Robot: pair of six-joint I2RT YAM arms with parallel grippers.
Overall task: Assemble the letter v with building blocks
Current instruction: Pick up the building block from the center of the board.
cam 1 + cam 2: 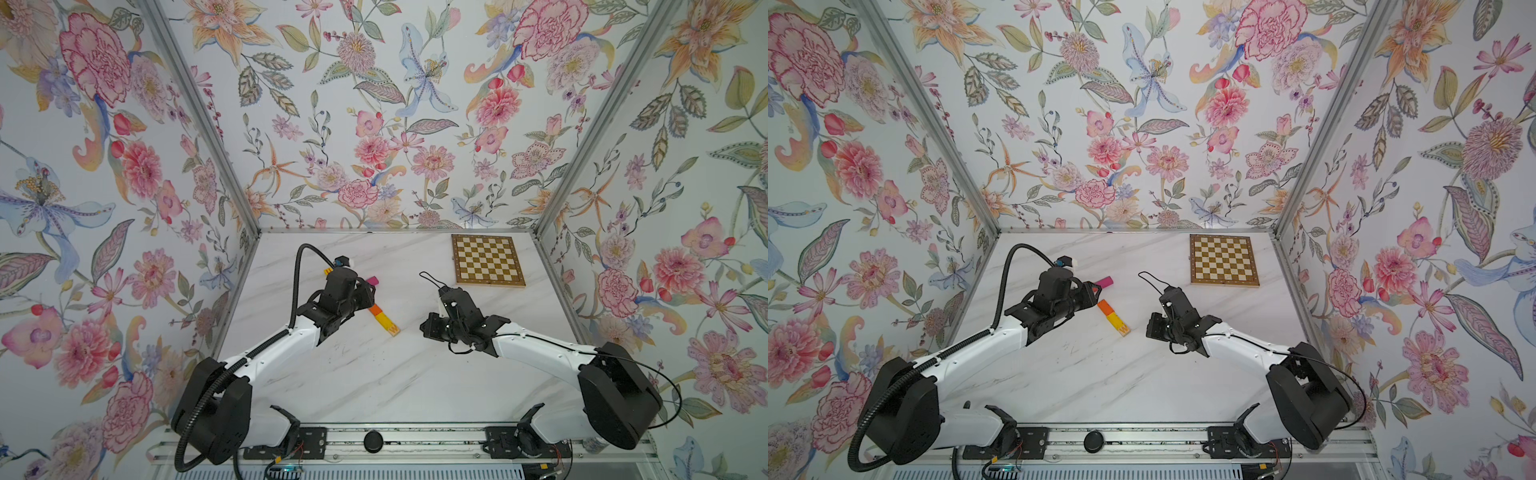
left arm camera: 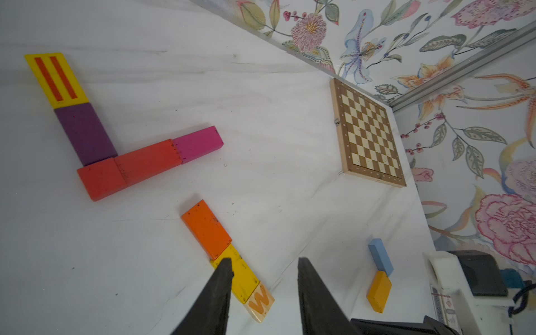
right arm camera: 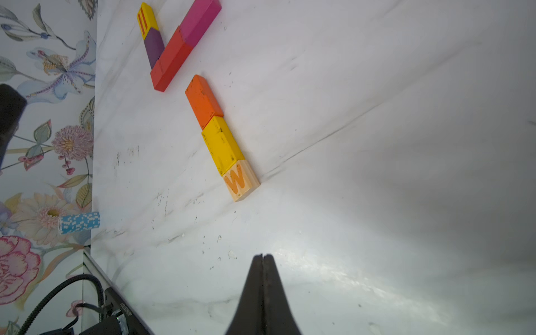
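The left end effector (image 2: pixel 265 259) hangs over the left part of the tabletop (image 1: pixel 374 374), fingers spread with nothing between them. One fingertip overlaps the plain yellow block (image 2: pixel 240 275) in the left wrist view, but whether it touches I cannot tell.

Under that arm, mostly hidden in both top views, lies the letter v (image 2: pixel 116 165). A striped yellow block (image 2: pixel 55 78) and a purple block (image 2: pixel 85 133) lie end to end as one stroke. Two red blocks (image 2: pixel 148 159) and a magenta block (image 2: pixel 198 143) make the other, and the strokes meet at the red end.

Near it but apart runs a loose row: an orange block (image 1: pixel 376 309), the plain yellow block and a W cube (image 1: pixel 394 330), each touching the next.

These are painted wooden pieces, so I judge them light, rigid and hard to damage, though the smooth paint may slip a little. Lying flat, they offer only low long sides. The best hold is across the narrow width at mid-length, with the fingers coming straight down. Since neighbours abut, taking an end piece should disturb the others least.

Further right, the right end effector (image 3: pixel 262 256) has its fingers pressed together on nothing, over bare tabletop. A light blue block (image 2: pixel 380 256) and an amber block (image 2: pixel 378 291) lie touching; only the left wrist view shows them. The chessboard (image 1: pixel 487 261) lies in the far right corner, well apart.
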